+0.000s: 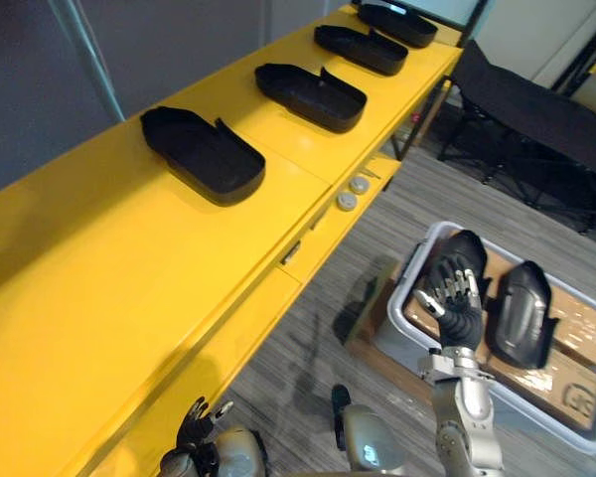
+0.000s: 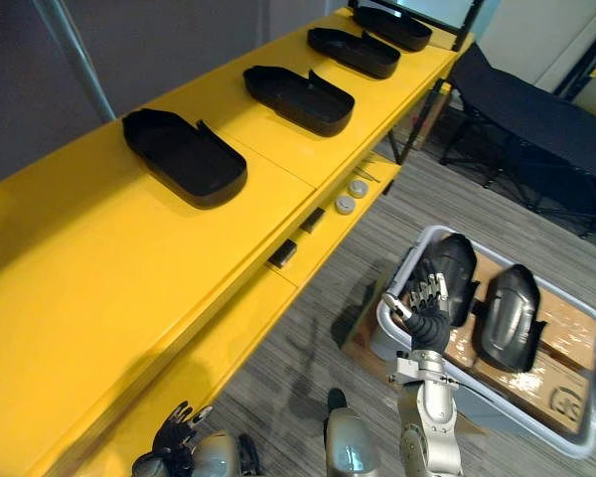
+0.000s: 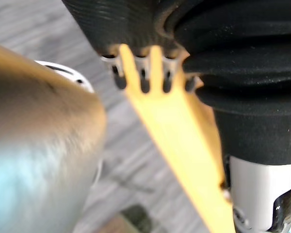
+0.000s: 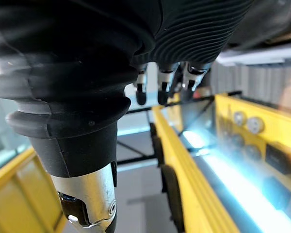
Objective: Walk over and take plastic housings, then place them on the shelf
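2 eyes, 2 wrist cameras
Both eyes are looking down, sharing the yellow shelf (image 1: 99, 298) and grey bin (image 1: 405, 283); wrist cameras are facing shelf edges closely.

Fingers (image 3: 144, 81) of the left hand (image 3: 136, 24) hang loose before the yellow shelf (image 3: 179, 141).

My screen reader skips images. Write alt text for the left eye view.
The right hand, fingers relaxed, reaches over a grey bin holding two dark housings. Four more housings sit in a row on the yellow shelf.

Yellow shelf (image 1: 99, 298): four black plastic housings (image 1: 204, 154) in a row on top.
Floor (image 1: 318, 328): grey bin (image 1: 414, 260) holding two more.
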### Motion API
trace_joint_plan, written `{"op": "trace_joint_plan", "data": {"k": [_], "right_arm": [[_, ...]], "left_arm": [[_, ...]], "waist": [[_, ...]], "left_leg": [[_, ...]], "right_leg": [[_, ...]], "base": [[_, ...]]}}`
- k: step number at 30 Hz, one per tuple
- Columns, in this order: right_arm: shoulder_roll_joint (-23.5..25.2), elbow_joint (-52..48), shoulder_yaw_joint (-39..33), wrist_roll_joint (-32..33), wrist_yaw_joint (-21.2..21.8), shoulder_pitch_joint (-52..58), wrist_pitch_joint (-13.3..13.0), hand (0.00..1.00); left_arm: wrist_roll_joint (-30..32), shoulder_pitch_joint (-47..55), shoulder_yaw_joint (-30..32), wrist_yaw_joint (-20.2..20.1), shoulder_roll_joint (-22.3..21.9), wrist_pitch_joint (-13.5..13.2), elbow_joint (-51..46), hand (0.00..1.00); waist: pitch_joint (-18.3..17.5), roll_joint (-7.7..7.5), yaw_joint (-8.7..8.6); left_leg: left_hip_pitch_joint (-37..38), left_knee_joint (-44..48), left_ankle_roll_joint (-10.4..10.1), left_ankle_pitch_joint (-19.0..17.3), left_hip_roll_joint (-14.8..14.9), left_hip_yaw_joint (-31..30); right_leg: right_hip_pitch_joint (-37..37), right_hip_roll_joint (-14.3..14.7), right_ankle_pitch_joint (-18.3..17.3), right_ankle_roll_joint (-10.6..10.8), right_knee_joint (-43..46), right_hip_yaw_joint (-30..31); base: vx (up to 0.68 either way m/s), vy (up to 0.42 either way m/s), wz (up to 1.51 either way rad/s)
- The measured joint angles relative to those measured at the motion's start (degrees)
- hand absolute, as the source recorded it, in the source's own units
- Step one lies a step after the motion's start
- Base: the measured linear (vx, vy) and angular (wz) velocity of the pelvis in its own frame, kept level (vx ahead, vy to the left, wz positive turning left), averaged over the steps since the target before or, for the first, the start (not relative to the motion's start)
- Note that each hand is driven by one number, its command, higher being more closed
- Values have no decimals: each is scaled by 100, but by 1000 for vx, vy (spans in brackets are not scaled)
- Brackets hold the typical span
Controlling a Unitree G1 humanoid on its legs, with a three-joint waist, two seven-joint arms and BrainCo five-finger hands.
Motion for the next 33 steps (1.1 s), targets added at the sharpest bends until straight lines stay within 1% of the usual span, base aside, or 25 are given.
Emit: {"op": "trace_joint_plan", "data": {"k": [1,3,5,6,7,8,9,10,11,12,13,14,15,16,17,18,19,20,21,23,24,26,27,30,33], "right_arm": [[20,3,92,-46,-74,-26,7,0],[148,10,270,-91,-245,-77,73,0],[201,14,324,-156,-344,-46,182,0],[223,21,353,-328,-455,52,311,0],[229,24,367,-452,-512,93,365,0],[255,23,369,-838,-608,190,474,0],[121,33,292,-1395,-611,250,645,0],[25,31,261,-1553,-590,240,704,0],[-69,30,196,-1700,-551,221,754,0],[-237,36,3,-2070,-526,183,809,0],[-378,24,-302,-2433,-513,253,887,0],[-594,13,-551,-2561,-512,318,925,0],[-686,-17,-629,-2553,-514,302,924,0],[-863,-192,-727,-2333,-454,284,896,0],[-911,-273,-737,-2258,-440,287,887,0],[-941,-346,-728,-2157,-431,275,879,0],[-924,-366,-735,-2152,-456,296,879,0],[-904,-365,-742,-2090,-546,367,878,0],[-782,-269,-740,-1796,-582,387,907,0],[-505,-162,-713,-1330,-601,407,932,0],[-401,34,-723,-1261,-722,378,949,0],[-372,567,-731,-1270,-1032,189,964,0],[-357,831,-792,-1295,-1252,19,964,0],[-421,1292,-1283,-1466,-1695,-665,946,0],[-672,2089,-1595,-1487,-2203,-1563,956,0]], "left_arm": [[0,25,3,-4,59,-2,92,0],[-100,233,48,-47,133,-30,371,0],[-279,399,49,-127,110,-47,386,0],[-477,461,54,-189,122,-78,374,0],[-563,471,59,-206,133,-74,375,0],[-677,524,156,-196,156,-70,379,0],[-823,547,270,-186,48,-69,485,0],[-921,554,289,-138,-34,-73,525,0],[-1033,554,301,-87,-106,-81,563,0],[-1191,520,362,-72,-201,-120,575,0],[-1275,546,386,-77,-350,-193,567,0],[-1298,685,362,-130,-505,-250,556,0],[-1333,785,340,-167,-579,-279,530,0],[-1368,948,306,-199,-634,-402,497,0],[-1384,994,250,-200,-635,-424,498,0],[-1482,1067,204,-218,-640,-456,494,0],[-1522,1074,205,-229,-642,-449,499,0],[-1531,1078,204,-238,-642,-434,502,0],[-1548,1042,238,-297,-588,-390,491,0],[-1470,1027,253,-381,-508,-318,395,0],[-1263,967,251,-405,-431,-239,319,0],[-997,816,209,-418,-357,-280,291,0],[-1004,722,195,-418,-352,-293,201,0],[-1064,406,64,-436,-345,-323,-202,0],[-1074,96,-167,-434,-347,-403,-422,0]], "waist": [[-22,-37,37],[-96,-161,99],[-121,-183,131],[-136,-208,132],[-153,-237,133],[-221,-338,131],[-394,-235,108],[-473,-154,106],[-506,-81,76],[-439,101,-53],[-420,160,-164],[-451,230,-145],[-455,238,-133],[-473,268,-71],[-484,287,-31],[-487,308,14],[-486,312,15],[-494,328,-4],[-445,241,34],[-373,104,33],[-329,42,10],[-291,13,51],[-275,29,119],[41,133,128],[291,145,164]], "left_leg": [[1,-44,-70,46,79,29],[54,-104,-344,203,408,230],[86,-108,-527,293,585,275],[80,-86,-758,402,779,264],[80,-72,-851,451,847,246],[85,-77,-1064,564,922,203],[80,-246,-1292,769,1097,-44],[77,-373,-1296,904,1174,-133],[43,-465,-1201,1076,1227,-239],[-100,-448,-733,1407,1317,-437],[-369,-323,-53,1790,1298,-558],[-377,-234,-250,1467,991,-800],[-312,-241,-467,1274,784,-925],[-302,-258,-800,919,308,-1071],[-327,-273,-812,824,164,-1065],[-433,-366,-765,737,-66,-1072],[-467,-474,-760,735,-188,-1094],[-463,-835,-749,778,-463,-1256],[-236,-1122,-743,858,-605,-1341],[-91,-1353,-668,945,-766,-1267],[-104,-1347,-653,954,-839,-1200],[-111,-1350,-650,955,-891,-1101],[-119,-1356,-645,958,-890,-1004],[-231,-1334,-591,996,-899,-1035],[-456,-1323,-614,1069,-886,-1190]], "right_leg": [[-2,-138,-3,-7,123,1],[-21,-651,21,-47,434,41],[-43,-828,22,-44,474,110],[-38,-840,69,41,384,151],[-25,-843,106,116,278,114],[37,-921,390,521,-101,-221],[176,-835,-530,1561,-224,-690],[185,-773,-846,1672,-304,-878],[189,-717,-1139,1679,-361,-1004],[184,-600,-1332,1599,-365,-1120],[265,-510,-1349,1462,-465,-1214],[408,-506,-1265,1340,-727,-1167],[470,-479,-1204,1292,-879,-1107],[519,-344,-1005,1189,-1291,-926],[527,-263,-922,1150,-1481,-855],[555,-71,-709,1075,-1864,-730],[597,-2,-597,1054,-2020,-730],[615,95,-444,1069,-2123,-720],[570,85,-418,1106,-2054,-610],[553,-64,-376,1176,-2078,-610],[542,-116,-331,1226,-2142,-582],[557,-151,-165,1259,-2378,-494],[565,-150,-49,1254,-2569,-452],[568,-108,85,1199,-2818,-482],[498,-89,290,1130,-2972,-684]], "base": [[-39,-227,-58],[-2,-317,-59],[20,-430,-49],[11,-495,-31],[3,-683,-33],[0,-654,-42],[38,-810,-46],[43,-541,-42],[65,-547,-13],[22,-520,13],[23,-685,10],[-3,-461,-9],[-17,-368,-70],[-23,-244,-80],[-13,-250,-105],[15,-109,-68],[43,-87,-57],[69,-28,-39],[70,-25,-40],[26,33,-26],[-18,76,-12],[-55,75,-26],[-62,55,-32],[-98,3,-9],[-96,-31,10]]}}
